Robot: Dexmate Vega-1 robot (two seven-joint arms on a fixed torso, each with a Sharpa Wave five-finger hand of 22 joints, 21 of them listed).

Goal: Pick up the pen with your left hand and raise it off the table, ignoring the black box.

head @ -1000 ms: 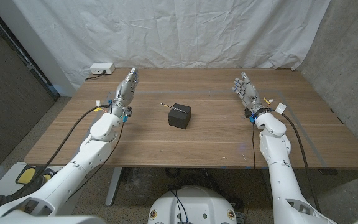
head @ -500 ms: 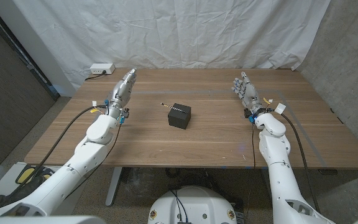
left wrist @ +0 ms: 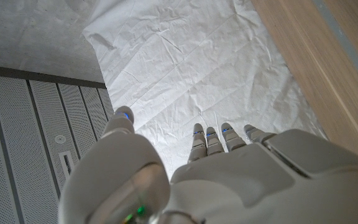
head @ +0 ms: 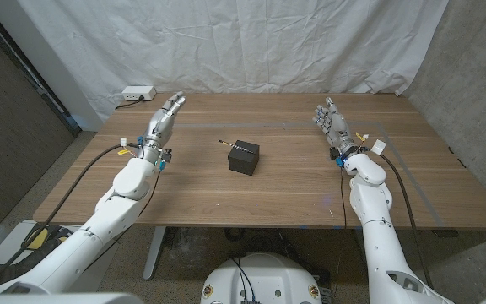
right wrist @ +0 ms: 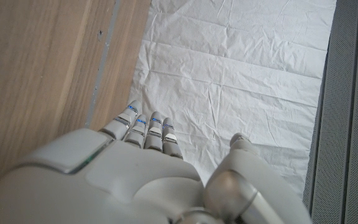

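Reaching out over the left side of the wooden table (head: 294, 181), my left hand (head: 164, 120) holds nothing, its fingers stretched forward and a little apart, pointing toward the far edge. From my left wrist view the same hand (left wrist: 229, 168) shows its palm side, with the fingertips (left wrist: 207, 134) aimed at the white cloth backdrop (left wrist: 185, 56) and nothing between them. The pen (head: 226, 143) lies on the table near the middle, a thin dark stick with a pale tip, just beside the far left corner of the black box (head: 244, 157); I cannot tell whether the two touch. It sits well apart from my left hand, off to that hand's right. My right hand (head: 332, 125) stands over the right side of the table, fingers extended and slightly spread, gripping nothing; in my right wrist view that hand (right wrist: 129, 168) likewise shows loose, straight fingers against the backdrop. A white power strip (head: 137, 93) rests at the table's far left corner.
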